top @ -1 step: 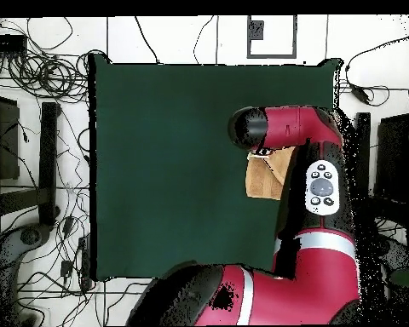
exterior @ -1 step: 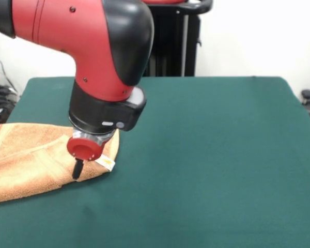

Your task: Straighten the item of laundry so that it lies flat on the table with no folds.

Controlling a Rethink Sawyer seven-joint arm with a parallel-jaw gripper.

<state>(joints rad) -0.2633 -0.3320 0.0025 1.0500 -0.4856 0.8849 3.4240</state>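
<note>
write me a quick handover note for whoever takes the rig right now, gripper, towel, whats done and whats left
Gripper: down at the towel's corner beside the white tag; the tip shows as one dark piece, so open or shut cannot be told.
Towel: at the table's edge, left side in the front view, still folded over itself in layers. In the overhead view the arm hides most of it.
Done: gripper brought to the towel.
Left: unfold it and spread it flat with no folds.

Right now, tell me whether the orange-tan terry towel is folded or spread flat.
Folded. The orange-tan terry towel shows a doubled layer with a thick rounded edge near its small white tag, on the dark green table.
</note>
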